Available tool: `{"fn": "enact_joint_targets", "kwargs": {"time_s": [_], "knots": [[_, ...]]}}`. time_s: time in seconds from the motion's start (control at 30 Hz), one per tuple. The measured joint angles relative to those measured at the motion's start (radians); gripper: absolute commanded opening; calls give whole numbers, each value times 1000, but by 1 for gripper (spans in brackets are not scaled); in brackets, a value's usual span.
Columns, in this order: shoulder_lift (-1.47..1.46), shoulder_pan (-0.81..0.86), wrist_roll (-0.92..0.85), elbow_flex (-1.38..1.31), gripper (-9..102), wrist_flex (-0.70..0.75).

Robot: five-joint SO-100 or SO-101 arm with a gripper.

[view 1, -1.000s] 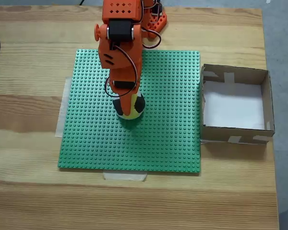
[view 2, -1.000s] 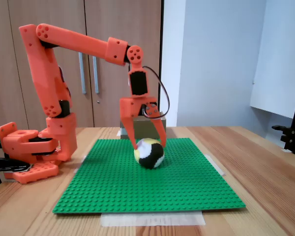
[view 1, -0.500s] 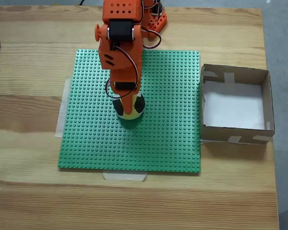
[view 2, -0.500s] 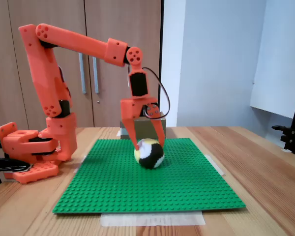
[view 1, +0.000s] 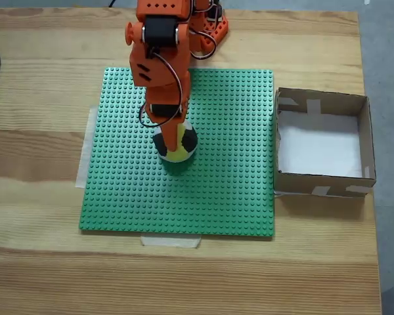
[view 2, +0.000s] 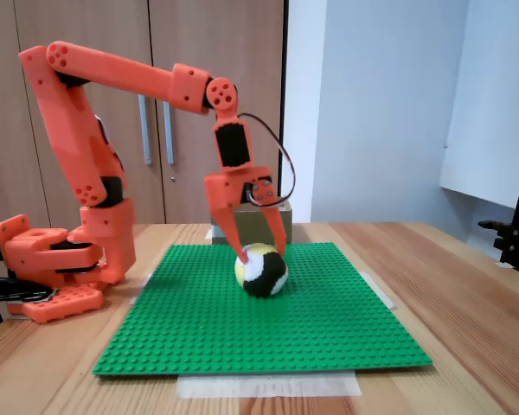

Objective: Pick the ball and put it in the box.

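The ball point(view 1: 177, 144) point(view 2: 260, 270) rests on the green studded mat point(view 1: 217, 197) point(view 2: 268, 328), a little left of the mat's middle in the top-down fixed view and near its centre in the side-on fixed view. Its yellow, black and white patches show in both fixed views. The orange arm point(view 1: 159, 59) point(view 2: 112, 78) reaches out from its base at the far edge of the table point(view 1: 39, 262) point(view 2: 467, 285) and bends straight down over the ball. The gripper point(view 1: 171, 134) point(view 2: 261, 252) points downward, its two fingers spread apart and set to either side of the ball's upper half; in the side-on fixed view one finger point(view 2: 228, 232) slants down to the ball's left shoulder and the other to its right. The jaws stand open around the ball, not clenched on it; whether the fingertips touch the fabric cannot be told. The ball sits on the mat and is not lifted. The box point(view 1: 366, 138) stands on the table just right of the mat in the top-down fixed view, its left wall close beside the mat's right edge, well apart from the ball. Its white bottom is bare and pale tape strips mark its corners. In the side-on fixed view a part of the box point(view 2: 281, 220) shows behind the gripper, at the mat's far edge.
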Motion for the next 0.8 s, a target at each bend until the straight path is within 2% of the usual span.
{"fn": "enact_joint_targets", "kwargs": {"time_s": [0.43, 0.8], "knots": [[6, 17, -29, 11, -1, -6], [6, 18, -40, 11, -1, -6]]}}
